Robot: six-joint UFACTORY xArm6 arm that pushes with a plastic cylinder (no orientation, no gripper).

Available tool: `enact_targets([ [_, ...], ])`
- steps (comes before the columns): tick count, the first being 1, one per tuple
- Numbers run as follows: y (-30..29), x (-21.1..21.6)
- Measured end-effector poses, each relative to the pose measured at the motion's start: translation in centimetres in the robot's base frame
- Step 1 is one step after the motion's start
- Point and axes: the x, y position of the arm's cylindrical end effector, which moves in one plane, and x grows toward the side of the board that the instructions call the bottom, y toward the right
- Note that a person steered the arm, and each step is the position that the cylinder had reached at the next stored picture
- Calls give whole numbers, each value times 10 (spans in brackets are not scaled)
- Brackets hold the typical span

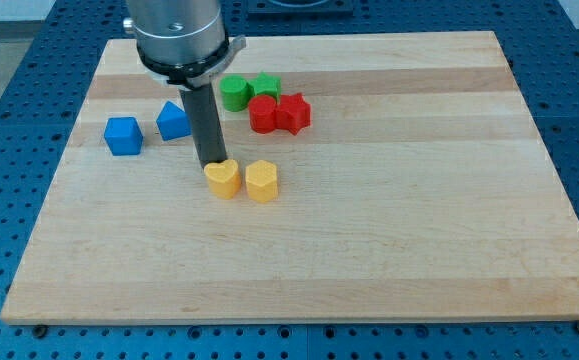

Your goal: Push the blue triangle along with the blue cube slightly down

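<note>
The blue cube (123,135) sits at the view's left on the wooden board. The blue triangle (173,121) stands just right of it, a small gap between them. My tip (212,164) is the lower end of the dark rod, right of and below the blue triangle, apart from it. The tip stands just above the yellow heart (223,179), touching or nearly touching its top edge.
A yellow hexagon block (262,181) sits right of the yellow heart. A green round block (234,93) and a green star (266,87) sit near the top middle, with a red round block (263,114) and a red star (292,113) below them. The board (419,200) lies on a blue perforated table.
</note>
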Motion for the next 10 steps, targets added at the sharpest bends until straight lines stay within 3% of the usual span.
enact_targets([
  [1, -22, 4],
  [4, -161, 26],
  [5, -193, -2],
  [6, -192, -50],
  [7, -180, -50],
  [10, -68, -19],
])
